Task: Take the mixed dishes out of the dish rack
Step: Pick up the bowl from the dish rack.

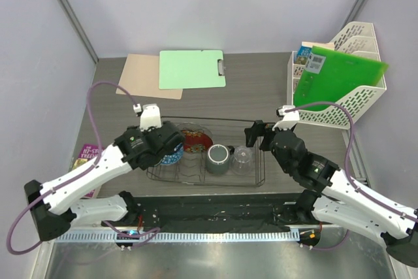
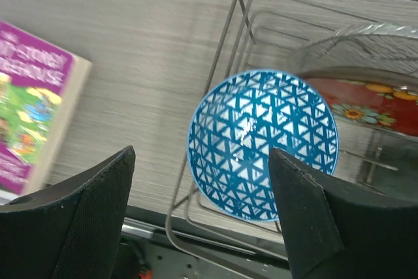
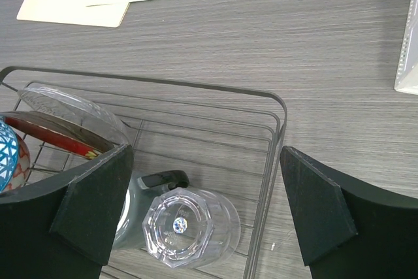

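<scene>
The dark wire dish rack (image 1: pixel 262 161) sits near the table's front edge. From left to right it holds a blue patterned bowl (image 1: pixel 174 156) on edge, a red floral plate (image 1: pixel 196 140) leaning on a large clear glass bowl (image 1: pixel 196 127), an upturned grey mug (image 1: pixel 218 159) and an upturned clear glass cup (image 1: pixel 243 159). My left gripper (image 2: pixel 202 187) is open above the rack's left end, its jaws above the blue bowl (image 2: pixel 261 142) and apart from it. My right gripper (image 3: pixel 206 187) is open above the rack's back right corner.
A purple book (image 1: pixel 86 158) lies left of the rack. A green clipboard (image 1: pixel 192 68) and a tan folder (image 1: pixel 140 75) lie at the back. A white mesh file holder (image 1: pixel 356 106) with a green folder (image 1: pixel 336 80) stands at the back right.
</scene>
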